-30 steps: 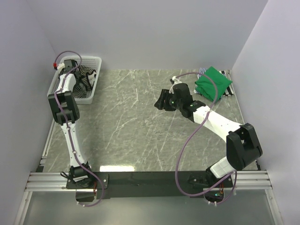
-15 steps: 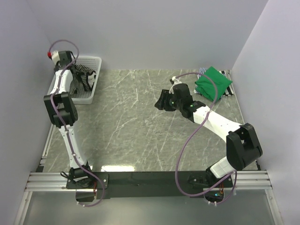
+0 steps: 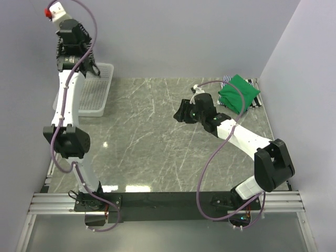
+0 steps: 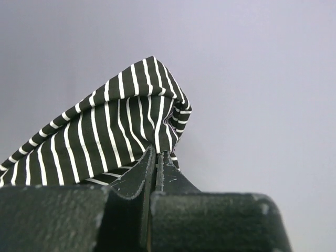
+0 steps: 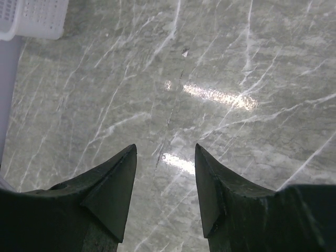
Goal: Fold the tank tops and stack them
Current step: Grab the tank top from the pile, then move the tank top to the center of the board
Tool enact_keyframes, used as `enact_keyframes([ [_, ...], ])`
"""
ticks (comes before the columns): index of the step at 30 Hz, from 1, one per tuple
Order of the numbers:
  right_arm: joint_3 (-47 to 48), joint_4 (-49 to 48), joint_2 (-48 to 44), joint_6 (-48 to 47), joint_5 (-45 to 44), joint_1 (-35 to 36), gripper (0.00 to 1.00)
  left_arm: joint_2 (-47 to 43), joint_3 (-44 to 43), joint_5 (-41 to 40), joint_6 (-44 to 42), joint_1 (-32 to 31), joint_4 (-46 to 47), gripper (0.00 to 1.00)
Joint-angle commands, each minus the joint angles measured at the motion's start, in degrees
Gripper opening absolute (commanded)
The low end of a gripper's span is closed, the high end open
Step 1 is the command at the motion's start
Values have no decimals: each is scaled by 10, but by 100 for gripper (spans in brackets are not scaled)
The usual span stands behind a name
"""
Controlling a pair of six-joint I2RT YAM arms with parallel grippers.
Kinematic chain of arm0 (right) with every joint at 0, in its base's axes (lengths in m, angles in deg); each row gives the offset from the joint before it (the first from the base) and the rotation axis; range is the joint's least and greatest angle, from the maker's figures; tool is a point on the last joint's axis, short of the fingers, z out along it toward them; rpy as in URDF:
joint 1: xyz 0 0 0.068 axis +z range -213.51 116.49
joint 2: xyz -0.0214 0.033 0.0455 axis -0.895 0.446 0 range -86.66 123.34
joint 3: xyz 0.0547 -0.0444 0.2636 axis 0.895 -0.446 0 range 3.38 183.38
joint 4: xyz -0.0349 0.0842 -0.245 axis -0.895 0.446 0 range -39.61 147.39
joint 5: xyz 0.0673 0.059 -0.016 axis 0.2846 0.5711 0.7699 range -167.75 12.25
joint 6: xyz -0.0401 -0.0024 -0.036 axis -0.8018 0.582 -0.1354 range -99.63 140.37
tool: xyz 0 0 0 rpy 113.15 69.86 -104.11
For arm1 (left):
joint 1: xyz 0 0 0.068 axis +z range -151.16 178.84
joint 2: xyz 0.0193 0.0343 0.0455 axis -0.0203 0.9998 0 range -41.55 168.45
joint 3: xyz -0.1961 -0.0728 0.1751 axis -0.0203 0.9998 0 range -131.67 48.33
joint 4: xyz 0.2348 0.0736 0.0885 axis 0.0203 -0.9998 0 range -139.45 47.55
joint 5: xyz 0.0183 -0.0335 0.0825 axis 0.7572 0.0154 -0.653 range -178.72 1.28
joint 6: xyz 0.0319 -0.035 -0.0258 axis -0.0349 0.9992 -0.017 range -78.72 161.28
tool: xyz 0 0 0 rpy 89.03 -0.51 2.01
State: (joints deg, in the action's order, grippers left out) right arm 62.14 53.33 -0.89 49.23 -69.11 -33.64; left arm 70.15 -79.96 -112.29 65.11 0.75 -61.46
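The left end effector [image 4: 156, 157] was clenched on the black-and-white striped tank top [image 4: 115, 126], held high, apparently above the basket [image 3: 102, 86]. The right end effector [image 5: 165, 152] hung released over the table [image 5: 236, 63]. The green tank top [image 3: 239, 93] lay at the table's far right corner.

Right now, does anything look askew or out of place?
Only the stack at the far right corner: the green tank top lies turned cornerwise on the finely striped top, whose edges poke out beyond it. Nothing looks spilled or damaged.
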Motion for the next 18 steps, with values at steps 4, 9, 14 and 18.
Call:
enact_keyframes([
  [4, -1, -20, -51, -8, -40, 3, 55, -120, 43, -3, -29, -122, 63, 0],
  [9, -1, -12, -76, -5, -64, 3, 55, -165, 51, -15, -20, -221, 38, 1],
  [14, -3, 13, -106, 11, -121, 2, 55, -253, 229, 19, 138, -261, 21, 1],
  [18, -22, 26, -126, 20, -144, 4, 56, -344, 515, 87, 248, -269, 57, 5],
])
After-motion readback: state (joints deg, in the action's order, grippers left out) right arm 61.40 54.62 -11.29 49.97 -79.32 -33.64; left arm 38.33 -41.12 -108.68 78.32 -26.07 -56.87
